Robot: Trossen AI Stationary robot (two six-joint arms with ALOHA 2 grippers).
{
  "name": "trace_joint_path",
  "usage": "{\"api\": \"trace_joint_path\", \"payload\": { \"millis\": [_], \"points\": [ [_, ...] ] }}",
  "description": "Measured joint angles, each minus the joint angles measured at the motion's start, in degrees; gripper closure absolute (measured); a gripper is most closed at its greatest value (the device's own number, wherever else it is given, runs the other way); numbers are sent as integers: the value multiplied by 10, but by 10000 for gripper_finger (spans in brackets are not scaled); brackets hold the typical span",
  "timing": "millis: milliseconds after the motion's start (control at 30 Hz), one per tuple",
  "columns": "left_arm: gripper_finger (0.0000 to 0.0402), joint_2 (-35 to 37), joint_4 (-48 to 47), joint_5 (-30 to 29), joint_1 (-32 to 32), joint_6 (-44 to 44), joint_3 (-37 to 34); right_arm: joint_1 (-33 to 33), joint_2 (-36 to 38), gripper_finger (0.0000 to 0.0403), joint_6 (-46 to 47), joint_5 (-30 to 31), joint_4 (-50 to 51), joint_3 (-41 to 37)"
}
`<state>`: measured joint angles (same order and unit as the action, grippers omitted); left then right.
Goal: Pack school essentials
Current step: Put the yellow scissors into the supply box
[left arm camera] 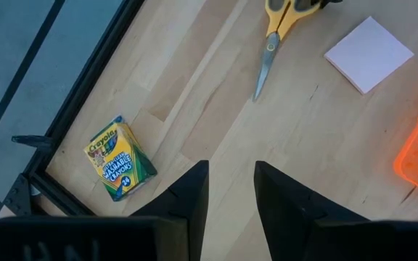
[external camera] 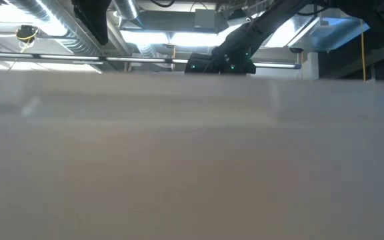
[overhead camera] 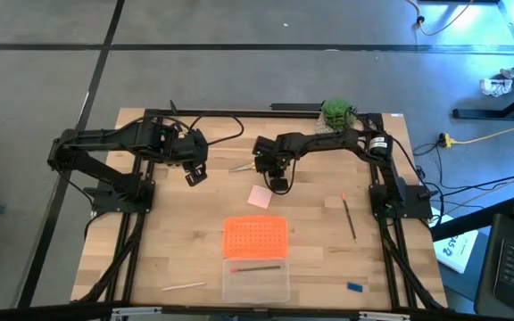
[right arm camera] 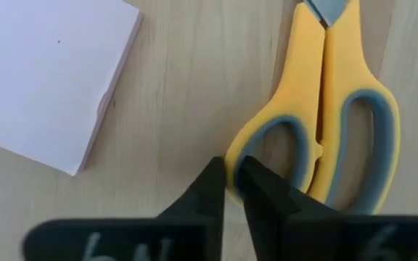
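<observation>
The yellow-handled scissors [overhead camera: 242, 167] lie flat on the table, with the handles toward my right gripper [overhead camera: 261, 166]. That gripper is shut on a handle loop [right arm camera: 232, 168]. The pale pink pad [overhead camera: 259, 196] lies flat just nearer than the scissors. My left gripper [left arm camera: 231, 192] hovers open above bare wood and touches nothing. The green-and-yellow crayon box [left arm camera: 118, 159] lies by the table's frame, with the scissors [left arm camera: 273, 40] and pad [left arm camera: 369, 52] beyond it. One pencil [overhead camera: 349, 218] lies at the right and another [overhead camera: 183, 286] at the near left. The tiny blue piece [overhead camera: 354, 287] lies at the near right. My right gripper pinches the yellow rim of one handle loop [right arm camera: 236, 156] of the scissors, at its outer end. One finger [right arm camera: 207, 190] is outside the loop and the other [right arm camera: 261, 194] is over its opening. The fingers come from above, pointing down. The scissors look flat on the wood.
The clear case [overhead camera: 255, 278] with its orange lid [overhead camera: 255, 236] sits in the near middle of the table. A potted green plant [overhead camera: 335, 111] stands at the far right corner. A pale blurred surface fills most of the low view [external camera: 192, 160].
</observation>
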<state>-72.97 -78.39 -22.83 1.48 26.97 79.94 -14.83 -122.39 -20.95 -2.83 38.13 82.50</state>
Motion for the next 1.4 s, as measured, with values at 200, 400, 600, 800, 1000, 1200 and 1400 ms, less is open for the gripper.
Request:
{"api": "trace_joint_path", "payload": {
  "millis": [200, 400, 600, 800, 1000, 1200, 1400],
  "points": [
    [298, 0, 0, 0, 0, 0, 0, 0, 0, 383, 1, 1, -3, 0],
    [298, 0, 0, 0, 0, 0, 0, 0, 7, 382, 16, 2, -4, -3],
    [298, 0, 0, 0, 0, 0, 0, 1, 25, 383, 23, 4, -3, -4],
    [298, 0, 0, 0, 0, 0, 0, 1, 36, 384, 27, 8, 17, -6],
    [298, 0, 0, 0, 0, 0, 0, 1, 41, 383, 29, 6, 25, -5],
    [298, 0, 0, 0, 0, 0, 0, 8, 46, 380, 29, 14, 31, -5],
    [298, 0, 0, 0, 0, 0, 0, 22, 51, 380, 29, 23, 42, 4]
  ]
}}
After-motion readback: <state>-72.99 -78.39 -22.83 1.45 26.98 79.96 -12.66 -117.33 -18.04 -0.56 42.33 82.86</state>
